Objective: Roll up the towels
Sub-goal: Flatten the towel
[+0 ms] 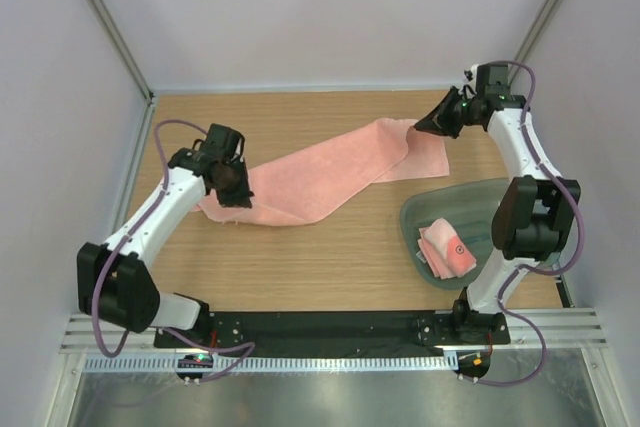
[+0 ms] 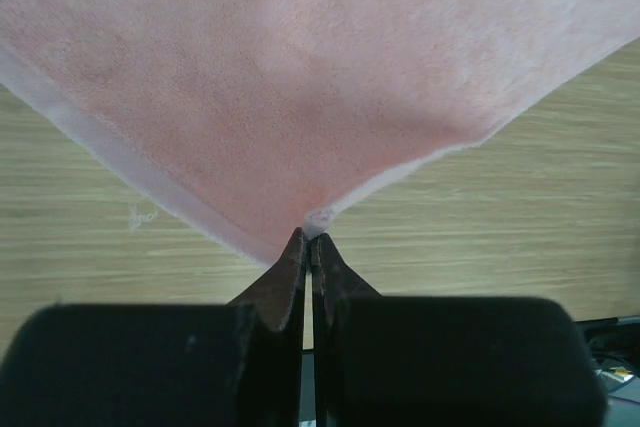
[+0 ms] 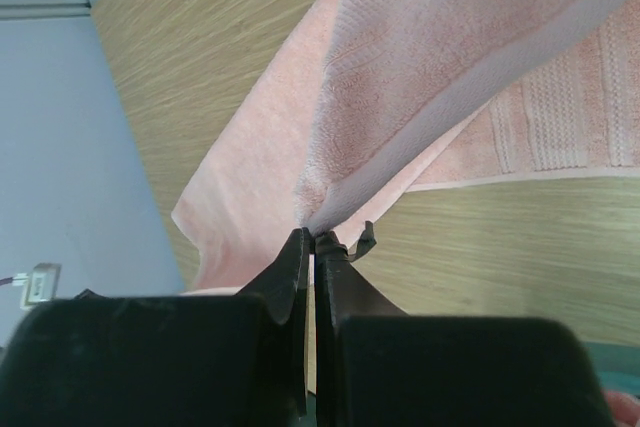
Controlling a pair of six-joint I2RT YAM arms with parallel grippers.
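Note:
One salmon-pink towel lies stretched diagonally across the wooden table, its right end folded over itself. My left gripper is shut on its near-left corner; the left wrist view shows the cloth fanning out from the pinched tip at the left gripper. At the far right, my right gripper is shut on the other end, where a hemmed edge of the towel rises slightly off the table from the right gripper. A second towel lies bunched inside the tub.
The translucent grey-green tub sits at the right front, partly under the right arm's elbow. White walls and metal posts close in the table on three sides. A black base plate runs along the near edge.

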